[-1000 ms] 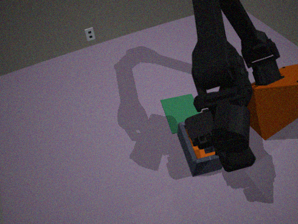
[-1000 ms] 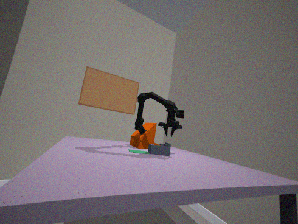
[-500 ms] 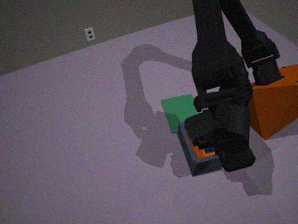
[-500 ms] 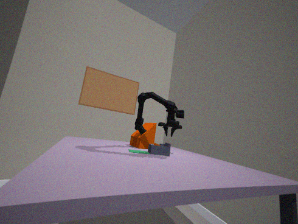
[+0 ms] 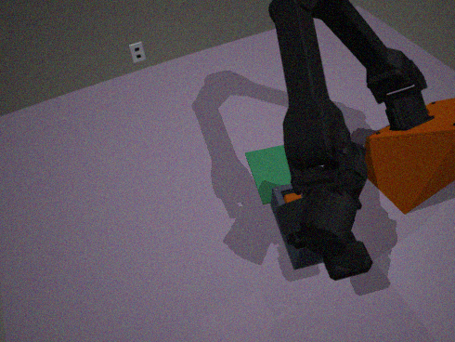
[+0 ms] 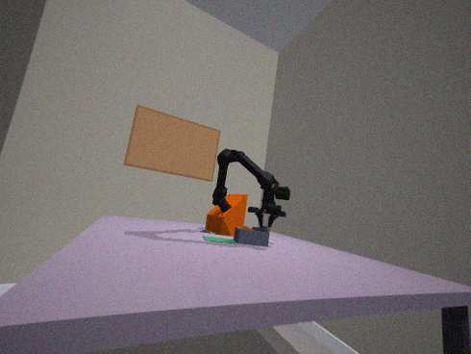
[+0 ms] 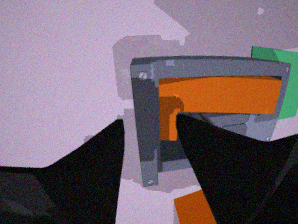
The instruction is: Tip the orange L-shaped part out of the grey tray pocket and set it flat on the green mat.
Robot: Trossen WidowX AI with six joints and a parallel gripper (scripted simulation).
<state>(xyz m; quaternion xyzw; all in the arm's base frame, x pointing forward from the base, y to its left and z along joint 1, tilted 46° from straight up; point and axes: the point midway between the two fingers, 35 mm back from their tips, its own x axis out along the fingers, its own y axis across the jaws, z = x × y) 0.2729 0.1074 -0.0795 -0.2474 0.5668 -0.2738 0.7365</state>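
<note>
The grey tray [image 5: 304,261] [image 6: 250,237] [image 7: 215,67] holds the orange L-shaped part [image 5: 292,198] [image 7: 225,95]. In the wrist view its long bar reaches over to the mat-side wall, and that far end looks tipped up a little. My gripper [image 6: 265,227] [image 7: 149,123] is partly open, with the tray's end wall between its fingers. One fingertip is down at the part's L-shaped end; the other is outside the tray's end wall. Exact contact is hidden. The arm covers much of the tray in the top view. The green mat [image 5: 268,163] [image 6: 216,239] [image 7: 289,102] lies beside the tray.
The large orange block [image 5: 406,163] [image 6: 236,216] [image 7: 192,206] under the arm's base stands near the tray, on the robot's side. The arm's shadow falls across the table and touches a corner of the mat.
</note>
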